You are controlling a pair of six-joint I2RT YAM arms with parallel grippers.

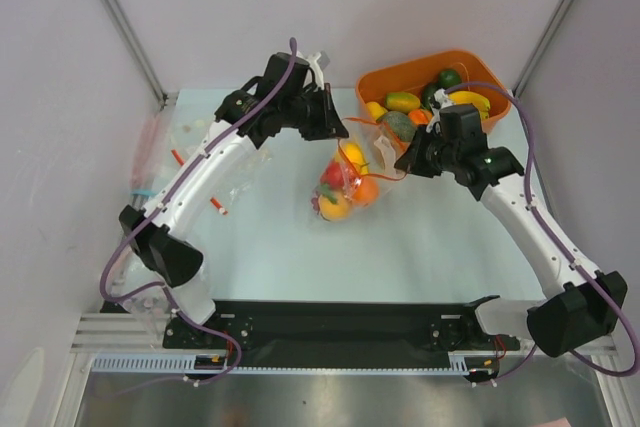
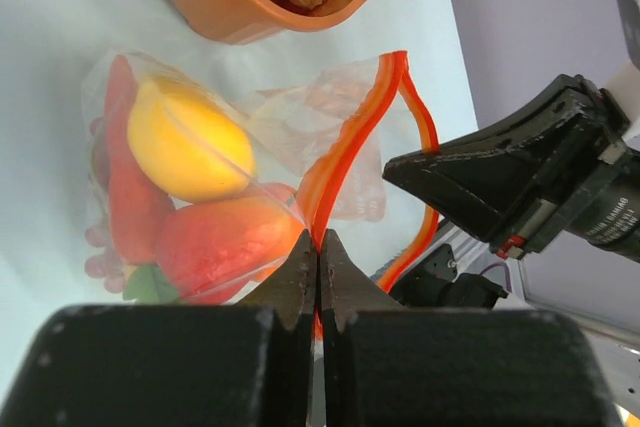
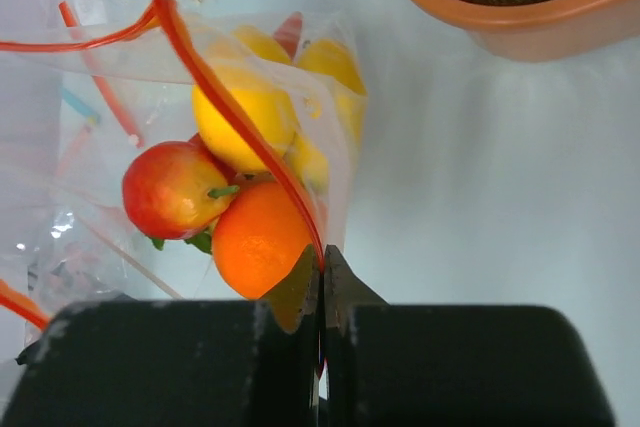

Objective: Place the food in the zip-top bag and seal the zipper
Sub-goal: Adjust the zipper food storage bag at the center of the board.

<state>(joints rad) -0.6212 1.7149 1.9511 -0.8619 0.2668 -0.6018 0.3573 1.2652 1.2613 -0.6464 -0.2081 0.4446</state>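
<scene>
The clear zip-top bag (image 1: 346,185) lies mid-table with the food inside. In the right wrist view I make out an orange (image 3: 258,239), a red fruit (image 3: 175,192) and a yellow fruit (image 3: 240,112). My left gripper (image 2: 318,244) is shut on the middle of one strip of the red-orange zipper (image 2: 358,122). The zipper's two strips stand apart. My right gripper (image 3: 322,259) is shut on the middle of the other strip of the zipper (image 3: 225,112). From above, the left gripper (image 1: 340,129) and right gripper (image 1: 402,162) flank the bag's top edge.
The orange tub (image 1: 432,79) with more toy produce stands at the back right, just behind the right gripper. Spare clear bags (image 1: 160,147) with red strips lie along the left side under the left arm. Walls close in on both sides.
</scene>
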